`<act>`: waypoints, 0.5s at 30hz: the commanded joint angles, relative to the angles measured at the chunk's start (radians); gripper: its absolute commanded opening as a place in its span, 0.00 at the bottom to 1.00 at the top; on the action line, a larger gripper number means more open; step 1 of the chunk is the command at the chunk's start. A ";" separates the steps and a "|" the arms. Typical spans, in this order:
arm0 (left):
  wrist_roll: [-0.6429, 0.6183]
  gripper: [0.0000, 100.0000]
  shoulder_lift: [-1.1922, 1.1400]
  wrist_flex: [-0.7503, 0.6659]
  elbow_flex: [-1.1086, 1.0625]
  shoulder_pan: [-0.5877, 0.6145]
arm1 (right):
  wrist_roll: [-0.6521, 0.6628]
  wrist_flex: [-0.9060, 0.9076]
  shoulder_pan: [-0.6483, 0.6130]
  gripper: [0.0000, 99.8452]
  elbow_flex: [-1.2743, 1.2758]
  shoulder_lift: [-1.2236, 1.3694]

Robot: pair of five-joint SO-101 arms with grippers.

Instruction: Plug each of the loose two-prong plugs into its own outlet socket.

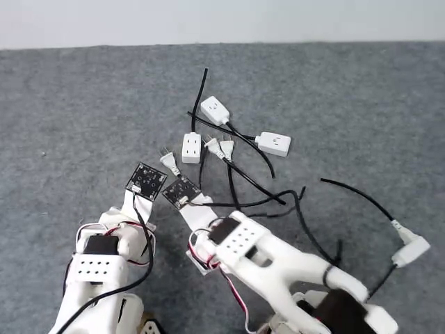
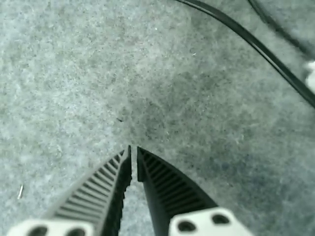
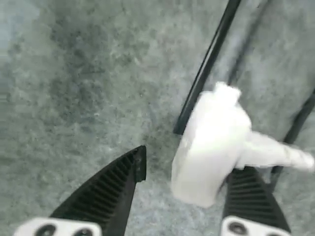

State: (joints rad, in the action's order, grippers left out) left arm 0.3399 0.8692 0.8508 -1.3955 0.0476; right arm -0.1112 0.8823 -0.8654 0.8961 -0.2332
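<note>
Grey carpet (image 1: pixel 83 118) covers the table. Three white sockets lie in a cluster mid-table: far socket (image 1: pixel 215 110), near socket (image 1: pixel 191 147), side socket (image 1: pixel 273 142), each on a black lead. Loose plugs: lone plug (image 1: pixel 167 160) just beside the near socket, on the left arm's (image 1: pixel 97 268) side. Plug pair (image 1: pixel 220 147) sits side by side between the near and side sockets, prongs toward the far wall. One more white connector (image 1: pixel 410 249) lies well apart by the right edge, on its own black lead.

Left gripper (image 2: pixel 133 150): fingers narrow, only a slit between the tips, low over carpet. A black cable (image 2: pixel 256 44) crosses the carpet beyond it, apart from the tips.

Right gripper (image 3: pixel 189 164): fingers wide. A white block (image 3: pixel 211 140) sits in the gap, hard against one finger (image 3: pixel 248 194) and clear of the other finger (image 3: pixel 125 177). Too blurred to say whether the block is a plug or a socket, or whether that finger touches it. A black lead (image 3: pixel 206 64) runs up to the block. Right arm (image 1: pixel 264 257) is angled toward the cluster.
</note>
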 commanded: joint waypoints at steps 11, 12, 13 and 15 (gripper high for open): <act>0.008 0.02 0.015 -0.006 0.004 0.002 | 0.066 -0.044 0.116 0.00 -0.071 0.021; 0.008 0.02 0.015 -0.006 0.004 0.002 | 0.092 -0.042 0.147 0.01 -0.071 0.019; 0.008 0.02 0.015 -0.006 0.004 0.002 | 0.110 -0.041 0.176 0.01 -0.071 0.019; 0.008 0.02 0.015 -0.008 0.004 0.002 | 0.130 -0.036 0.232 0.01 -0.071 0.012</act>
State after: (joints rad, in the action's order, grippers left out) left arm 0.3399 0.8692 0.8508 -1.3955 0.0476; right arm -0.0176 0.8592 -0.7089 0.8807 -0.2117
